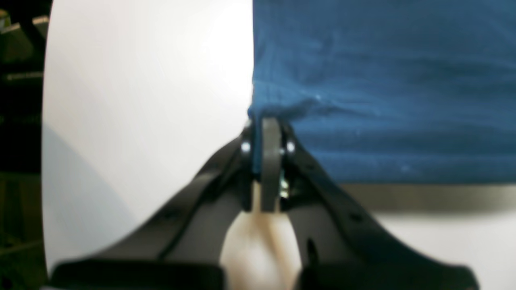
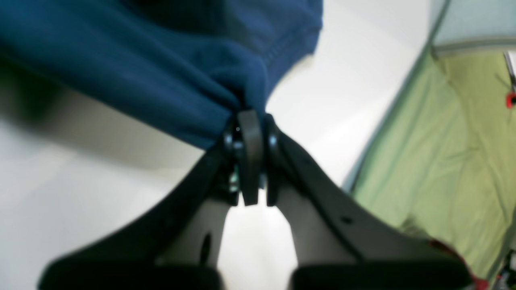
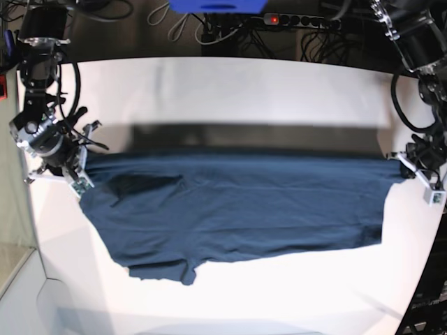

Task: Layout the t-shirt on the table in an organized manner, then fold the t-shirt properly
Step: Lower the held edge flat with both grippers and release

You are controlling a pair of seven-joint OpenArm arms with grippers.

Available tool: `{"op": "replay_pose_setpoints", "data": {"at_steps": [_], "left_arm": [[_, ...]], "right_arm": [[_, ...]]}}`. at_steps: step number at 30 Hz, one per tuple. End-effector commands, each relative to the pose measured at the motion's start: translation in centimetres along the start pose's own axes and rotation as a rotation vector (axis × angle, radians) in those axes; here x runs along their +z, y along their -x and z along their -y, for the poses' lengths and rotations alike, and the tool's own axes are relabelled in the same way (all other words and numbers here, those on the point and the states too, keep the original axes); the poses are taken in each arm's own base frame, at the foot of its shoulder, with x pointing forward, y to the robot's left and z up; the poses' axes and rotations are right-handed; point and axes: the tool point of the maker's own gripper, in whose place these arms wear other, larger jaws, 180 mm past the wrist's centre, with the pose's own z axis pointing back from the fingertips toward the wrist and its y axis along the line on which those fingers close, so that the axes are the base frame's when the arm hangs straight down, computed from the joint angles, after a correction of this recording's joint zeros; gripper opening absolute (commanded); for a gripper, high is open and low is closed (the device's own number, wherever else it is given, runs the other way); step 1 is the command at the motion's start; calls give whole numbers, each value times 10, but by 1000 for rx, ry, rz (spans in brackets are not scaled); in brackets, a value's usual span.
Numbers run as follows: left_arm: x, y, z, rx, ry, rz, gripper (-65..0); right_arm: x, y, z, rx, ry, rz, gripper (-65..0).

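The dark navy t-shirt (image 3: 237,206) hangs stretched wide between my two grippers above the white table (image 3: 230,91), its upper edge taut and its lower part draping onto the tabletop. My left gripper (image 3: 404,166) is at the base view's right, shut on the shirt's corner; in the left wrist view the left gripper (image 1: 268,125) pinches the blue cloth (image 1: 383,88) at its edge. Over at the base view's left, my right gripper (image 3: 82,176) is shut on the opposite corner. In the right wrist view the right gripper (image 2: 250,119) clamps bunched cloth (image 2: 161,68).
A shadow band lies on the table behind the shirt (image 3: 237,132). Cables and a power strip (image 3: 300,19) run past the far edge. A green cloth (image 2: 451,153) hangs beyond the table's edge by the right arm. Bare tabletop shows in front of the shirt (image 3: 279,293).
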Motion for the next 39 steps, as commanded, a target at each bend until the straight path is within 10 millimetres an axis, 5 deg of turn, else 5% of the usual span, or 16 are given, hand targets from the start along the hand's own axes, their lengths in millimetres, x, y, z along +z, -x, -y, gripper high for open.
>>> {"op": "replay_pose_setpoints", "data": {"at_steps": [1,9,22,30,35,39], "left_arm": [[9,-13,-10,-12,-28,42,-649],[20,24,-32,53,-75,-5,-649],[24,77,-30,47,-73,-119,-649],[27,121,-19,65,-54,-211,-646],[27,134,-12,69,-40,-228,-644],[26,135,-9,76,-37,-206,-566]], "right_arm": [[4,0,8,-9,33,3,-650],[11,46,-7,-59,12,-86,-650],[27,111,-72,-156,-101,-222,-650],[32,117,-104,-193,-155,-199,-650],[35,122,-103,-234,-139,-209,-650],[35,124,-103,-254,-132,-213,-650]]}}
